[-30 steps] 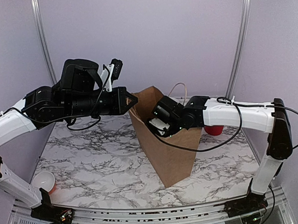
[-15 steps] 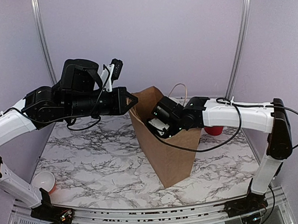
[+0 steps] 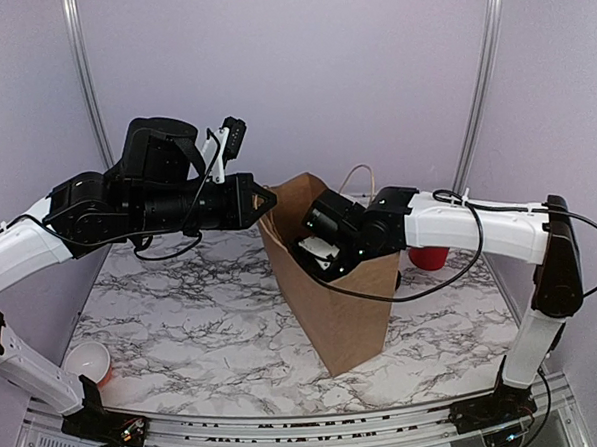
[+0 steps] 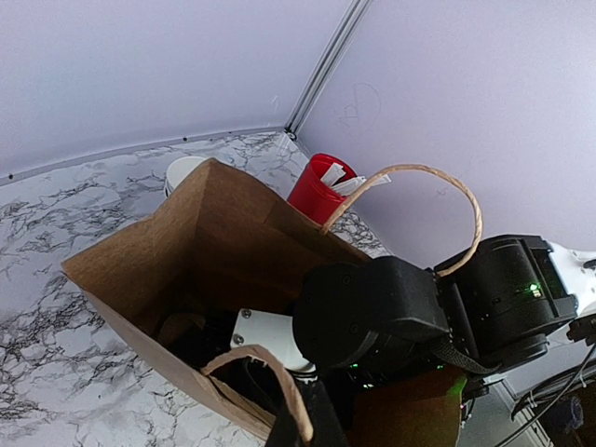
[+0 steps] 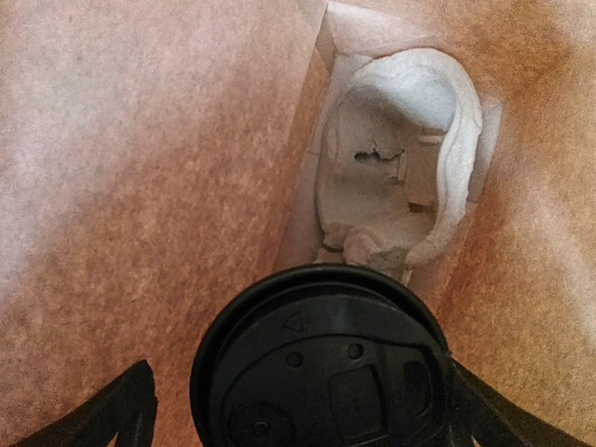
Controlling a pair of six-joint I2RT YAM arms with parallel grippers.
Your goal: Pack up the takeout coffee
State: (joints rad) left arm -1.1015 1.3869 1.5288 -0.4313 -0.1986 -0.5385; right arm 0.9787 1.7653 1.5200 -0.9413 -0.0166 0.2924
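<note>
The takeout coffee (image 5: 326, 372) sits inside the paper bag (image 3: 348, 311). In the right wrist view its black lid fills the lower centre of the frame, facing the camera. Whether its base rests flat on the bag floor cannot be seen.

The right gripper (image 5: 300, 391) is spread wide. One finger (image 5: 126, 410) stands in the lower left corner, clear of the lid, and the other sits at the lower right, just beside the lid's edge. This looks like the release. A white moulded pulp piece (image 5: 438, 121) lies deeper in the bag, in the upper right of that view.

The left gripper (image 3: 261, 199) is closed on one of the bag's handles, left of centre in the top view, and holds the mouth open.

To finish well, the right arm should probably back out along the cup's own axis with its jaws wide. That way neither finger catches the lid's edge and tips the cup. The wrist fills much of the bag mouth, so a sideways pull risks dragging the paper wall. The left hold on the handle is best released only once the right wrist is out.
</note>
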